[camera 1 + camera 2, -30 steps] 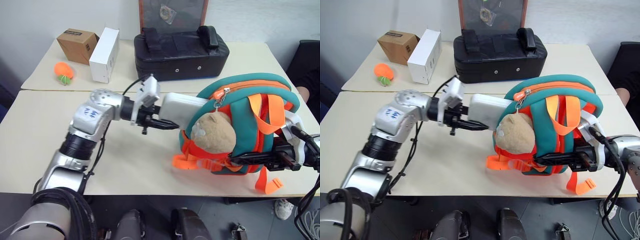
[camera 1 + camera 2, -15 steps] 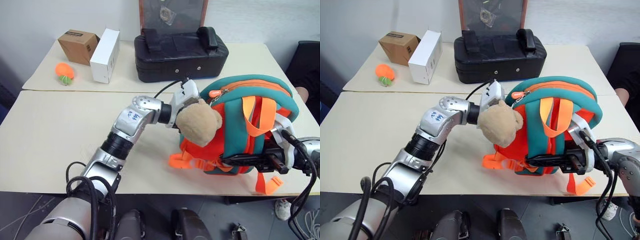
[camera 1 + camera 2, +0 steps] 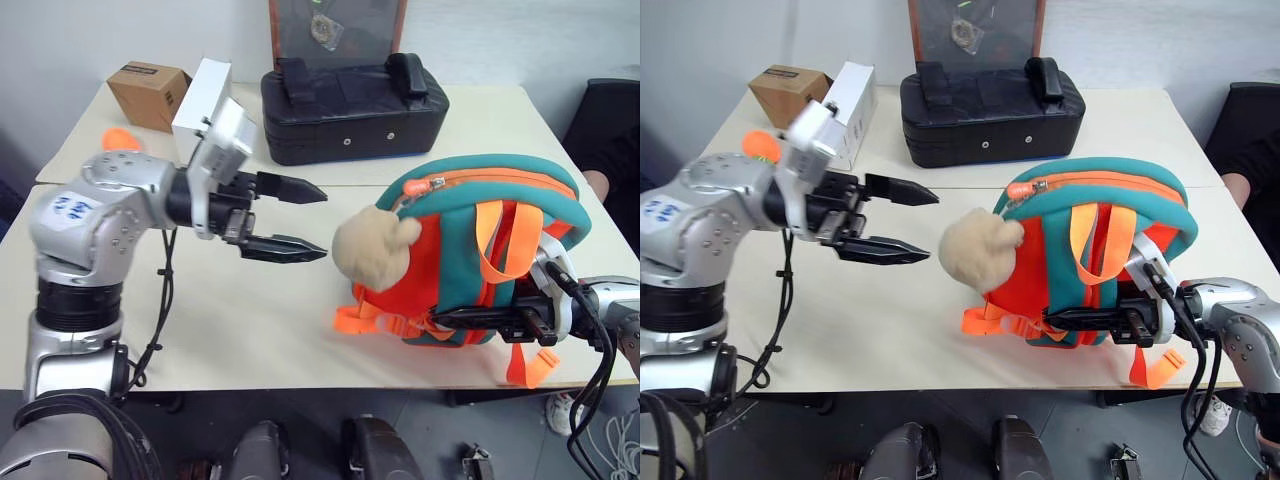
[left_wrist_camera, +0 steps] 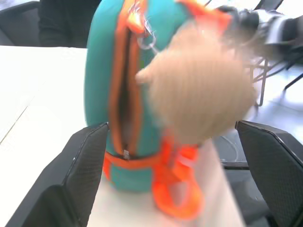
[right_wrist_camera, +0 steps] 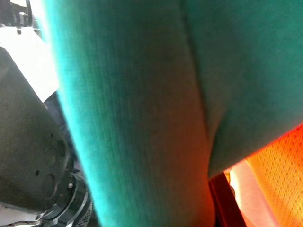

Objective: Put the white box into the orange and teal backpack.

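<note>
Two claws: left claw (image 3: 300,218) gapes wide, empty (pull clear gently); right claw (image 3: 1065,322) pinches the backpack (image 3: 1105,250) steady.

I can't see the white box anywhere around the orange and teal backpack (image 3: 480,250); its zip gapes in the left wrist view, but the inside is dark and I can't tell what lies in it. My right tool (image 3: 1060,320) is pressed along the backpack's lower side, and its fingers pinch the backpack. Behind my left arm, the orange ball (image 3: 760,146) and white carton (image 3: 852,95) are partly hidden.
</note>
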Controlling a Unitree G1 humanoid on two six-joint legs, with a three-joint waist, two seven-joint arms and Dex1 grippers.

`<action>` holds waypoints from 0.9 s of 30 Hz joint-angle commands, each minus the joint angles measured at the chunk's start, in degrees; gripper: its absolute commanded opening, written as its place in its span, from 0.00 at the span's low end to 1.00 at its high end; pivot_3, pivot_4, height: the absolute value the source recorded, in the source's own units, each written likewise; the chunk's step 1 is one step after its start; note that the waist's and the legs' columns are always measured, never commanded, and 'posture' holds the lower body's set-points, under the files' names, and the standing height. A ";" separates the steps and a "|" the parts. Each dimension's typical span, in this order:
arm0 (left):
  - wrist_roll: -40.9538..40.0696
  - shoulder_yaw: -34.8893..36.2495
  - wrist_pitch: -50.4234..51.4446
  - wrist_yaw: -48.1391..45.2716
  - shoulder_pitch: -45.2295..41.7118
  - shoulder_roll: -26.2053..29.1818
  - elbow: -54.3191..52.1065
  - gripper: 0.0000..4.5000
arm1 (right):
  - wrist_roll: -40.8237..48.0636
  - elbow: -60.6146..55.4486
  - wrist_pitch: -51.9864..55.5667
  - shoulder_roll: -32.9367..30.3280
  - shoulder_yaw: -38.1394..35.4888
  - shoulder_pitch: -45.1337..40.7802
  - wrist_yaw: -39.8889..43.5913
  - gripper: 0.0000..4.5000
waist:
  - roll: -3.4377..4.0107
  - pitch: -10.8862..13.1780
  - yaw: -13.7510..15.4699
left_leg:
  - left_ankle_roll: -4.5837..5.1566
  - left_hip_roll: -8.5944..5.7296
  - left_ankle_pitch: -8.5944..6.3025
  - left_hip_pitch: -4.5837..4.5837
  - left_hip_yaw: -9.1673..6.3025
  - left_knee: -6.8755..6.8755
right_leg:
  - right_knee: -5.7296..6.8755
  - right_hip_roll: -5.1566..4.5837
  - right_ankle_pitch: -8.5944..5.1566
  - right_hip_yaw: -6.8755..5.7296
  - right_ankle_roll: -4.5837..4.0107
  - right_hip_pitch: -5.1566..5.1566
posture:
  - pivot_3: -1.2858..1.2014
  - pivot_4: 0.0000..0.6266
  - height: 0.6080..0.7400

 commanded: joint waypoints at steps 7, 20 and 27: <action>0.41 -4.51 -0.70 12.03 -1.15 -4.35 -8.34 1.00 | 1.04 -0.48 0.74 0.62 -0.49 -1.68 -0.91 0.00 | 0.00 0.00 -0.01 | 0.01 -0.01 -0.01 0.00 -0.02 0.01 | -0.02 0.03 0.01 0.00 0.02 0.04 | 0.52 0.24 1.00; 0.29 -9.95 -6.11 11.76 1.36 -12.54 -4.20 0.73 | 1.84 -1.91 1.51 2.34 -0.75 -1.80 -3.99 0.00 | 0.00 0.00 -0.18 | -0.02 0.01 0.03 0.04 0.06 -0.05 | -0.02 0.08 0.01 0.11 0.01 -0.01 | 0.52 0.24 1.00; 0.88 -9.95 -5.63 11.12 1.46 -10.07 -3.32 0.28 | 2.38 -2.00 1.51 2.53 -1.33 -1.50 -5.15 0.00 | 0.00 0.00 -0.20 | -0.04 0.02 0.04 0.05 0.05 -0.07 | -0.01 0.10 0.01 0.11 0.01 -0.02 | 0.52 0.24 1.00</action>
